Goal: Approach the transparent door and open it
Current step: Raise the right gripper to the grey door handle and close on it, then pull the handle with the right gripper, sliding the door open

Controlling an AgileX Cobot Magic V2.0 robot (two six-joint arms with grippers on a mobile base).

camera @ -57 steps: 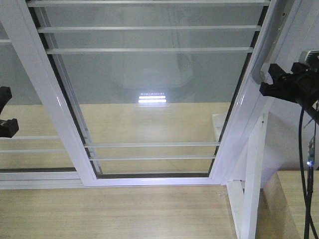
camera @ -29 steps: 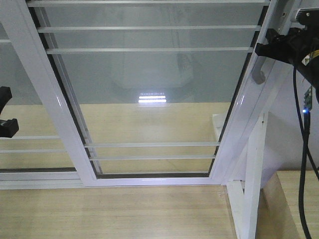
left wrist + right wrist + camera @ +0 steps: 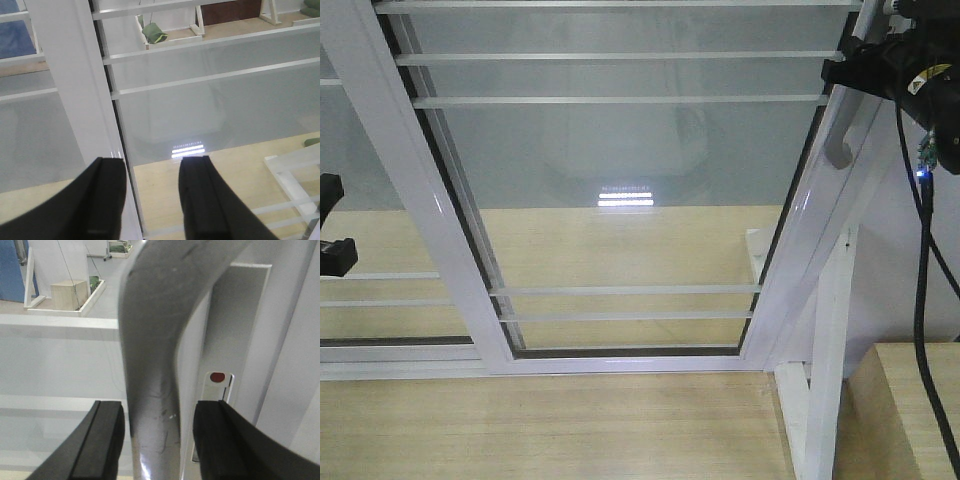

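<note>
The transparent door [image 3: 620,190] fills the front view: clear glass in a white frame with thin white bars. Its curved grey handle [image 3: 837,150] runs along the right stile. My right gripper [image 3: 850,70] is at that stile, at the handle's upper part. In the right wrist view the handle [image 3: 152,365] stands between the black fingers [image 3: 102,445], with a gap on each side; the right gripper [image 3: 159,440] is open. My left gripper [image 3: 150,200] is open and empty, facing the door's left stile [image 3: 75,90]; in the front view the left gripper [image 3: 330,225] shows at the left edge.
A white triangular brace post [image 3: 825,340] stands just right of the door's lower corner. A pale wooden box [image 3: 910,410] sits at the lower right. A black cable [image 3: 920,300] hangs from the right arm. A lock plate with a red dot [image 3: 218,377] lies beside the handle.
My right gripper has moved up and to the left, from beside the stile onto the handle's upper part. The left gripper and the door have not moved.
</note>
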